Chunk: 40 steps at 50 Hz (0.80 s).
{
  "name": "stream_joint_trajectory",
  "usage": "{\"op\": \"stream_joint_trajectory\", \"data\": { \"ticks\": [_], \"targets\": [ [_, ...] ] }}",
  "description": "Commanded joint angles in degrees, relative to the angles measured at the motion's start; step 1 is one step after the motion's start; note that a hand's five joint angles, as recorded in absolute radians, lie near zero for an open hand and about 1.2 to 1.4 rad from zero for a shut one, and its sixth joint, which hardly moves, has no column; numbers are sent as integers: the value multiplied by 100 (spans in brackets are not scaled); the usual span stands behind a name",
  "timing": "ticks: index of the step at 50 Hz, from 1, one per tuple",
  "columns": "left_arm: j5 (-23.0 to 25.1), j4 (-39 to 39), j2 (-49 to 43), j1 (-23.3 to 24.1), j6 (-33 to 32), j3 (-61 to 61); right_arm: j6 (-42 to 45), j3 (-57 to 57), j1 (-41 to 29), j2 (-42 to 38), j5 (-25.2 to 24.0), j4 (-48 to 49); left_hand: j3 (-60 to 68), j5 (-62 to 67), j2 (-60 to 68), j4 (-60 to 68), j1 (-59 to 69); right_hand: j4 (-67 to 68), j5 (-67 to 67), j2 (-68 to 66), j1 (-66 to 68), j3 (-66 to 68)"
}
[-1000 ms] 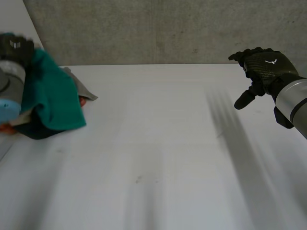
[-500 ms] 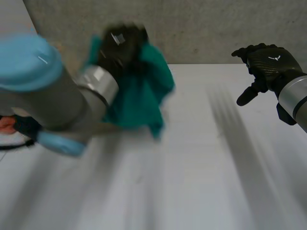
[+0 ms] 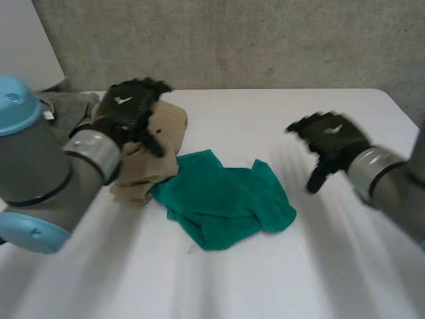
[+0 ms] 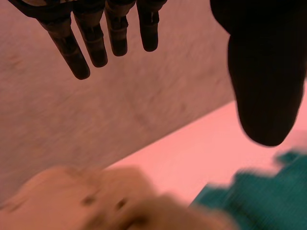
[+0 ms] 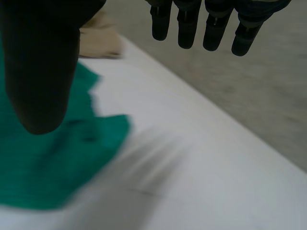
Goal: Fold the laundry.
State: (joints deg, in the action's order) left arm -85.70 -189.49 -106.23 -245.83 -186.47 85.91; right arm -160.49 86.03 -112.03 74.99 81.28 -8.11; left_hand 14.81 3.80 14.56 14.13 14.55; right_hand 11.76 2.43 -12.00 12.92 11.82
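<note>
A crumpled teal-green cloth (image 3: 222, 199) lies near the middle of the white table (image 3: 265, 286), bunched into uneven folds with its edges ragged. Its far-left edge touches a tan garment (image 3: 151, 154) that sits in a loose heap just beside it, toward the left arm. Farther out at the table's left edge lies a grey cloth (image 3: 63, 109), close against the tan heap.

The left hand (image 3: 129, 109) hangs over the tan garment's far part. In the left wrist view its fingers (image 4: 98, 40) are straight and spread from the thumb, grasping nothing — the tan garment (image 4: 96, 201) and a corner of the green cloth (image 4: 261, 199) lie below the palm.

The right hand (image 3: 334, 138) hovers above bare table, to the right of the green cloth and apart from it. Its fingers (image 5: 216, 28) are likewise extended and empty — the green cloth (image 5: 43, 163) lies on the thumb's side, the tan garment (image 5: 98, 40) beyond it. A concrete wall (image 3: 265, 40) stands behind the table.
</note>
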Motion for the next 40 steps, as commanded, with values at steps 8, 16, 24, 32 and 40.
{"op": "stream_joint_trajectory", "data": {
  "ticks": [8, 16, 24, 32, 40],
  "targets": [
    [1425, -756, -1461, -1249, -2138, 234, 176, 1, -1479, -1776, 897, 1741, -107, -6, -82, -39, -81, -54, -120, 77, -169, -59],
    [1136, -809, -2113, -1231, -2394, -600, 484, 10, -1400, -1918, 1118, 2005, 6519, 6620, 6544, 6587, 6545, 6824, 6757, -6800, 6708, 6818],
    [486, -1397, -1761, -1432, -2236, -1857, 589, 457, -1383, -847, 978, 1944, 6519, 6620, 6544, 6587, 6545, 6824, 6757, -6800, 6708, 6818],
    [-763, -2207, -1769, -2645, -2130, -3289, 809, 1186, -1014, -231, 583, 1778, 6519, 6620, 6544, 6587, 6545, 6824, 6757, -6800, 6708, 6818],
    [-686, -1795, -2288, -2621, -2261, -3109, 809, 1662, -890, -133, 406, 1795, -481, -380, -456, -413, -455, 6824, 6757, -6800, 6708, 6818]
  ]
}}
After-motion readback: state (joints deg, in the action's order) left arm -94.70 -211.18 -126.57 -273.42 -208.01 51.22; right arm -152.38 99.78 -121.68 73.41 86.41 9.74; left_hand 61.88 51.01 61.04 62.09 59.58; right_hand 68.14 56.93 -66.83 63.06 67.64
